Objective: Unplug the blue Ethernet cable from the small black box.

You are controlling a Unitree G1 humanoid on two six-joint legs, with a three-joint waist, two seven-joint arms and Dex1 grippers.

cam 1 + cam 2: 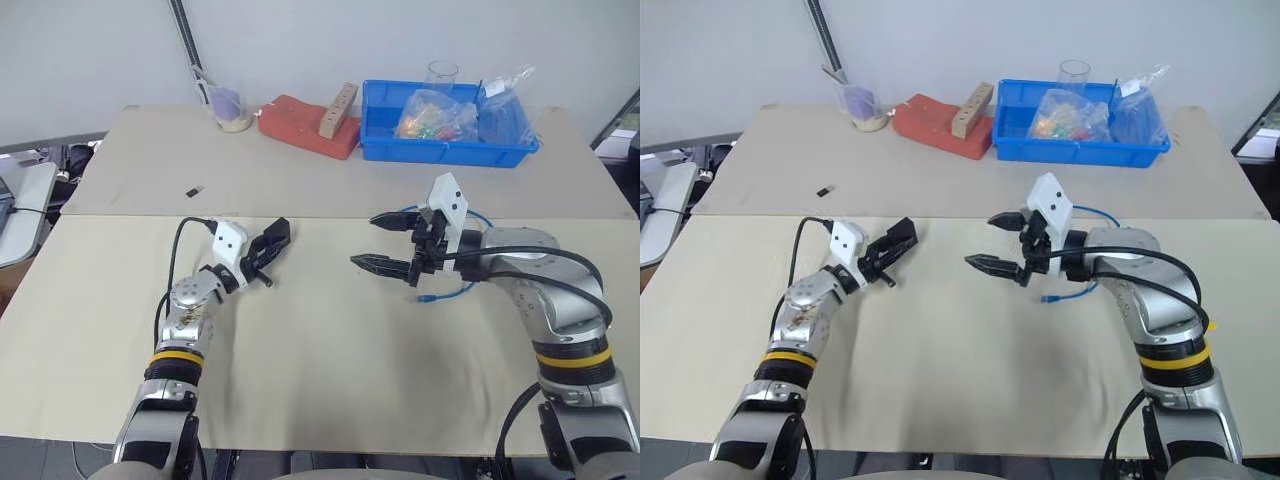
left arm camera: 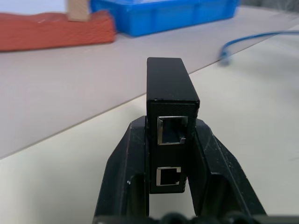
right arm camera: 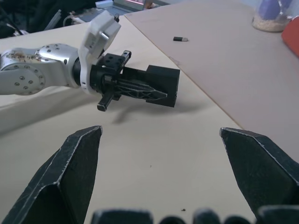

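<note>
My left gripper is shut on the small black box, held just above the table left of centre. The box's two metal ports face the left wrist camera, and both are empty. The blue Ethernet cable lies loose on the table under and behind my right forearm, one clear plug end resting free and apart from the box. My right gripper hovers open, right of the box, with nothing between its fingers. The right wrist view looks along those spread fingers at the box held in the left gripper.
Along the back of the table stand a blue bin holding plastic bags, a red cloth with a wooden block on it, and a cup. A tiny black-and-silver object lies at the back left. A seam crosses the table.
</note>
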